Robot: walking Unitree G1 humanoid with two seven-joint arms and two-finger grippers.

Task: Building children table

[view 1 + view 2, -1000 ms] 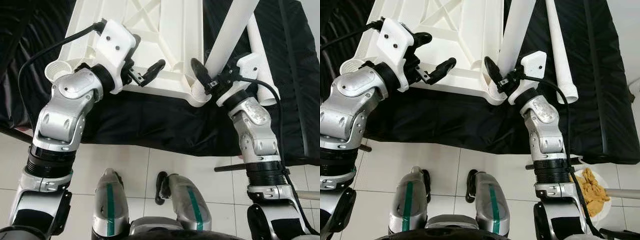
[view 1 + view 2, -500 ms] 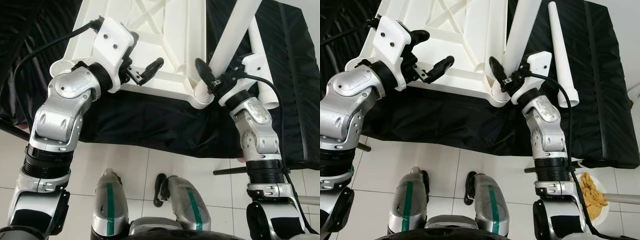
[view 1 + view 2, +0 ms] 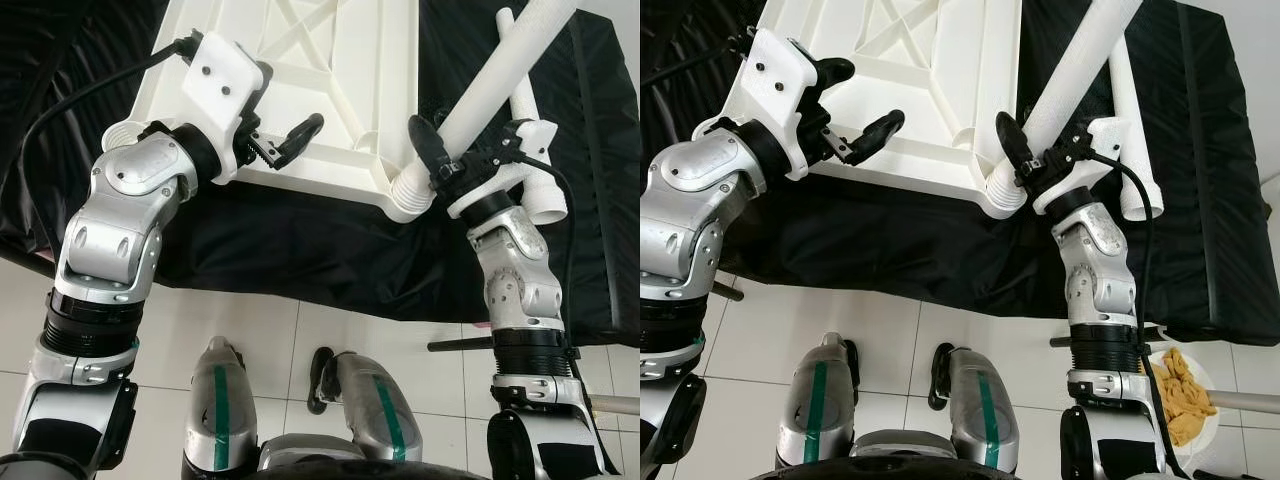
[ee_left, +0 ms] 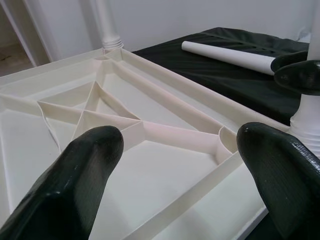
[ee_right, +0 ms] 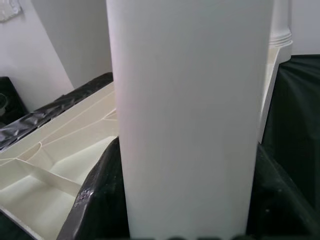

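A white plastic table top lies upside down on a black cloth, ribs facing up. My right gripper is shut on a white table leg, whose lower end sits in the socket at the near right corner. The leg leans up and to the right. In the right wrist view the leg stands between the black fingers. My left gripper hovers open over the top's near edge, holding nothing. A loose leg lies on the cloth to the right. Another leg stands at a far corner.
The near left corner socket sits beside my left forearm. The black cloth hangs over the support's near edge above a tiled floor. A white bowl of yellowish stuff stands on the floor at the right, by a metal rod.
The held leg has tipped further to the right, my right gripper turning with it at the corner socket. The left gripper stays open over the near edge.
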